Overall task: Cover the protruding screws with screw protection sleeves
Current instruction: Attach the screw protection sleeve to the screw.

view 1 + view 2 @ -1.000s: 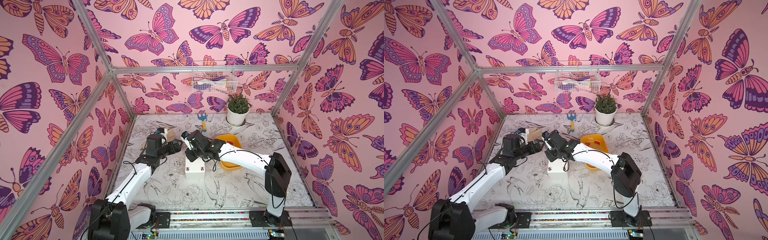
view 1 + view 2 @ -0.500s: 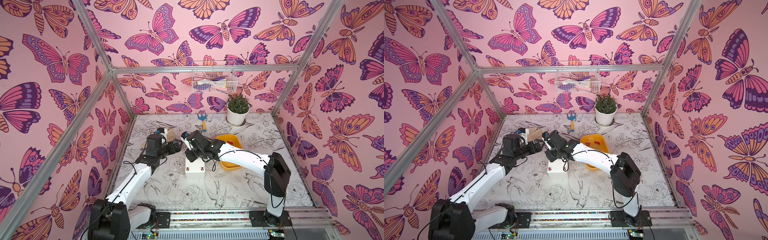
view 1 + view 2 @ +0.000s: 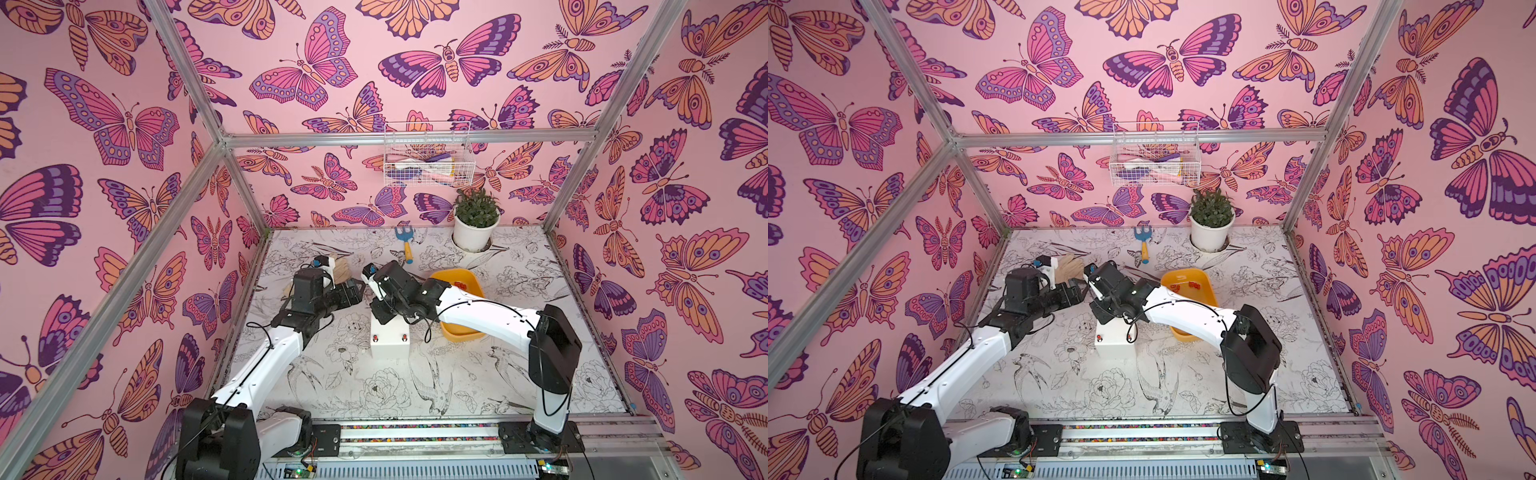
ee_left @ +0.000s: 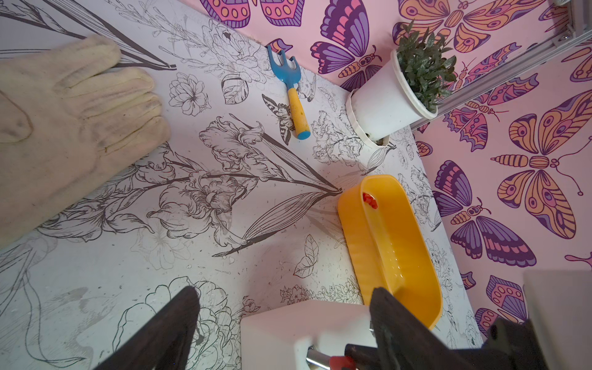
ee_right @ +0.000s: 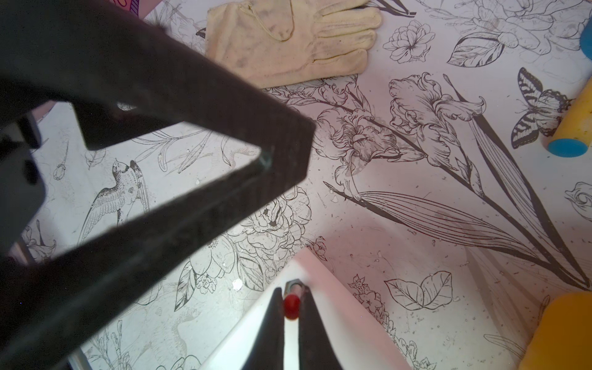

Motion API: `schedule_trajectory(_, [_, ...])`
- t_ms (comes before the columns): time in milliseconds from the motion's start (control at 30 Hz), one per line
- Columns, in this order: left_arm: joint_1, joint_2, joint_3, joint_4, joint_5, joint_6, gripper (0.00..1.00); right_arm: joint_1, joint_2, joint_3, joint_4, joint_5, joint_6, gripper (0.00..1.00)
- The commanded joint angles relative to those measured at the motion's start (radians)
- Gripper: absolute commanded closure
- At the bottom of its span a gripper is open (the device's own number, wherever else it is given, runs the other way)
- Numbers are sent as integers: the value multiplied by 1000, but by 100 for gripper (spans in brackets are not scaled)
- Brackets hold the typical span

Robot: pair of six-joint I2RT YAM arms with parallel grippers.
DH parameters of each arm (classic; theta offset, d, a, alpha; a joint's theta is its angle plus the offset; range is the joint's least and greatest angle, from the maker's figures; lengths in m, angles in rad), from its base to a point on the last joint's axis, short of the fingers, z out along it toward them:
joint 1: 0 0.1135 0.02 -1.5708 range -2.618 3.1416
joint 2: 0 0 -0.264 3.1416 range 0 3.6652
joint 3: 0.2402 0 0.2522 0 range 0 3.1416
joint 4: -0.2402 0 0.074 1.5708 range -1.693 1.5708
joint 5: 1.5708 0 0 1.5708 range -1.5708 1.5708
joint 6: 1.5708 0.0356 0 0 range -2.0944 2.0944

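A white box [image 3: 390, 347] stands mid-table, and a red sleeve caps each of its two near corners [image 3: 375, 337] [image 3: 404, 337]. My right gripper [image 5: 292, 298] is shut on a red screw protection sleeve [image 5: 291, 307], held end-on against a silvery protruding screw [image 5: 294, 286] at the box's far left corner. That screw [image 4: 315, 355] and the sleeve [image 4: 341, 363] also show in the left wrist view. My left gripper [image 4: 284, 293] is open just left of that corner, holding nothing. More sleeves [image 3: 461, 285] lie in the yellow tray [image 3: 455, 275] right of the box.
A cream glove [image 3: 343, 266] lies behind the left gripper. A blue and yellow toy rake [image 3: 405, 245] and a potted plant [image 3: 475, 232] stand at the back. A wire basket [image 3: 428, 160] hangs on the back wall. The two grippers are very close together.
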Motion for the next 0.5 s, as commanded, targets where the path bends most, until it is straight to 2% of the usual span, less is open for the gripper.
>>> schedule_trajectory(0, [8, 1, -15, 9, 15, 2, 14, 5, 3, -7, -9, 4, 14, 88])
schedule_trajectory(467, [8, 1, -15, 9, 14, 4, 14, 5, 4, -15, -9, 4, 19, 88])
